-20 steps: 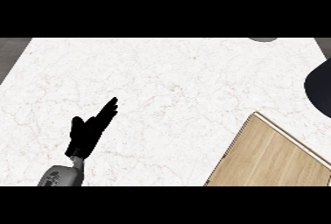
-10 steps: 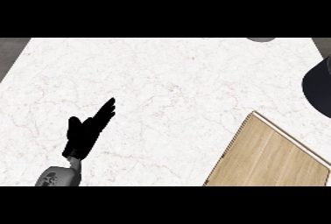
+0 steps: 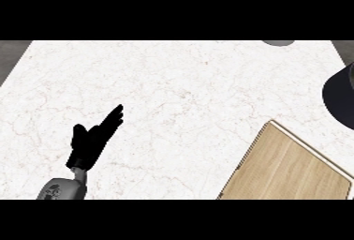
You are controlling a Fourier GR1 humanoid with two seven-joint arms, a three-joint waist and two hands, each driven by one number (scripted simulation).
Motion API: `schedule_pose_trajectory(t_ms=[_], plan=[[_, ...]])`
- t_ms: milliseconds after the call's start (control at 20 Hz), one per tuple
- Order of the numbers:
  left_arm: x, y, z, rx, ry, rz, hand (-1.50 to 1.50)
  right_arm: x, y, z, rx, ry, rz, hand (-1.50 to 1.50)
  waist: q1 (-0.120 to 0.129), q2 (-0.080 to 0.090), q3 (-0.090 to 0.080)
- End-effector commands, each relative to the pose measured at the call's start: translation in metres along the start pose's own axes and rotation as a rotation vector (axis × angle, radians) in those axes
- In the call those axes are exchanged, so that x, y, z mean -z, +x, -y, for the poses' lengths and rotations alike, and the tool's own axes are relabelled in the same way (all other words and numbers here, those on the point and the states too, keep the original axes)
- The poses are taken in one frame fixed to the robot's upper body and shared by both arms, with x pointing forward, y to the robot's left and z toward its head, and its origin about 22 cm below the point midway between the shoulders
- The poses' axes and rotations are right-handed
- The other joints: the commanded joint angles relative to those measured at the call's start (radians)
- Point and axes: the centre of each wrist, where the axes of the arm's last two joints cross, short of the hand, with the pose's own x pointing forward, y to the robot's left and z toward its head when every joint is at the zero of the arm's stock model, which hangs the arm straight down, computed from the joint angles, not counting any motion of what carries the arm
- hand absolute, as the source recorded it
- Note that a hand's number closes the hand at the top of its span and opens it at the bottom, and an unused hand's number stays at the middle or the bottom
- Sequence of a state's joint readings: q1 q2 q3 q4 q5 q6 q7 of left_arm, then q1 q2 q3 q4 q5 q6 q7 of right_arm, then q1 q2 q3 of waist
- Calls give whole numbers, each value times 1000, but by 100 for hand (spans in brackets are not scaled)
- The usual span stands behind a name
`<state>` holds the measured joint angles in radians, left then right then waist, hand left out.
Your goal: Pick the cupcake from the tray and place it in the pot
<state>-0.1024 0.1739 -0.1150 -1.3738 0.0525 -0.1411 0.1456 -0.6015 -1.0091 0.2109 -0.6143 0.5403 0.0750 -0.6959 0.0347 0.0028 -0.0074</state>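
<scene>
Left hand resting open beside the tray

Counter (image 3: 173, 84) of white marble fills the head view. Well to the left of the wooden tray (image 3: 290, 168), the left hand (image 3: 93, 140) shows above the counter's lower-left part, on a grey forearm that enters from the lower edge. Its fingers are straight and held together, pointing up and to the right, roughly toward the counter's middle, with the thumb set out to the left. It holds nothing and is well apart from the tray. The tray lies tilted at the lower right, its pale rim visible and its near end cut off by the edge. Above the tray, at the right edge, the dark rounded pot (image 3: 340, 96) shows in part. No cupcake shows on the visible part of the tray. The right hand shows nowhere.
</scene>
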Motion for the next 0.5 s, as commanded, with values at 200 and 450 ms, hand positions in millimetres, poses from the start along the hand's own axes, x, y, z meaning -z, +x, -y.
schedule_pose_trajectory(t_ms=[200,450], plan=[[2,-5,1,-24,17,-4,0,36,23,-40,-58,326,-188,-150,-13,2,7],[4,6,-3,-18,23,0,0,53,33,-51,297,129,10,-150,-25,-2,9]])
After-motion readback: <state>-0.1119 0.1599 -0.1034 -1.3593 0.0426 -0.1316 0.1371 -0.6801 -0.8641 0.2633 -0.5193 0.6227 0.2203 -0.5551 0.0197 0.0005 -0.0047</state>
